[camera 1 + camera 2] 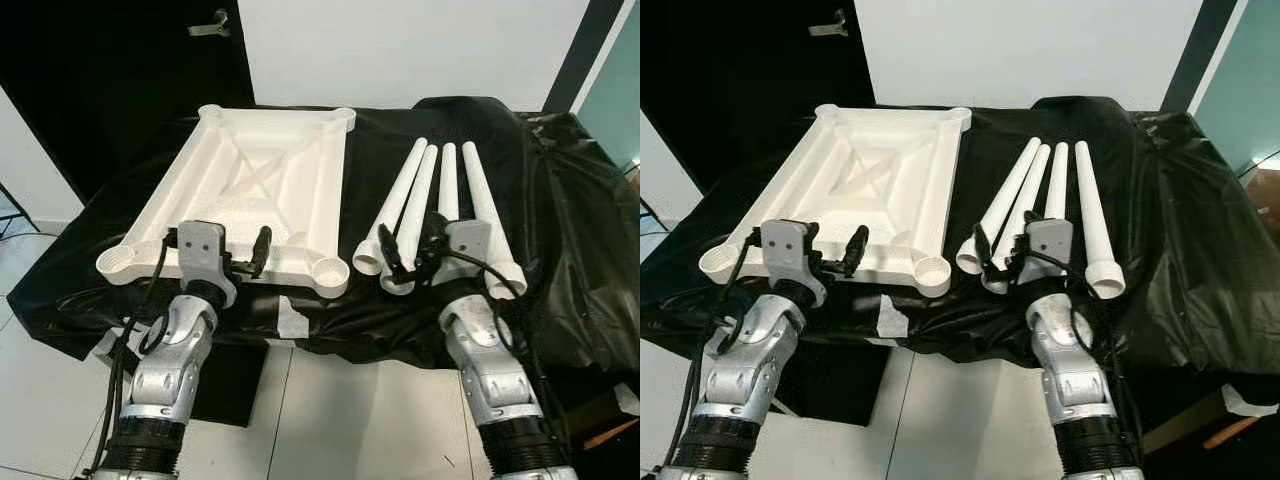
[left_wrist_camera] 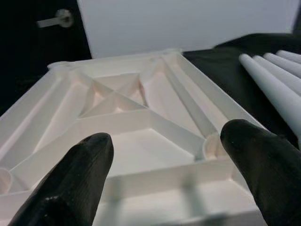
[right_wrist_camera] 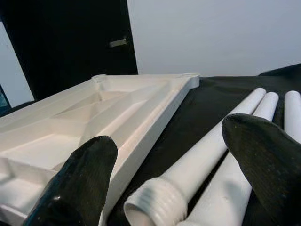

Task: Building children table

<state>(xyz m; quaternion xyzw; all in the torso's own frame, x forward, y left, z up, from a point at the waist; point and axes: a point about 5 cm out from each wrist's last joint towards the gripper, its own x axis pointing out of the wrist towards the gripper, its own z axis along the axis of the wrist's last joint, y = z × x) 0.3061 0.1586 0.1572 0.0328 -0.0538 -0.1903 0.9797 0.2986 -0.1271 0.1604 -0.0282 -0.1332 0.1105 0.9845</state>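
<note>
A white plastic tabletop (image 1: 250, 190) lies upside down on the left of the black-covered table, ribs up, with a round leg socket (image 1: 330, 270) at each corner. Several white tapered legs (image 1: 440, 190) lie side by side to its right, threaded ends (image 3: 150, 207) toward me. My left gripper (image 1: 215, 245) hovers open at the tabletop's near edge, nothing between its fingers (image 2: 75, 183). My right gripper (image 1: 410, 250) is open over the near ends of the left two legs, its fingers (image 3: 263, 150) either side of them without holding them.
Black cloth (image 1: 560, 200) drapes over the whole table and hangs off its edges. White tape patches (image 1: 292, 320) mark the front edge. A dark door with a handle (image 1: 210, 25) and a white wall stand behind. Tiled floor lies below my arms.
</note>
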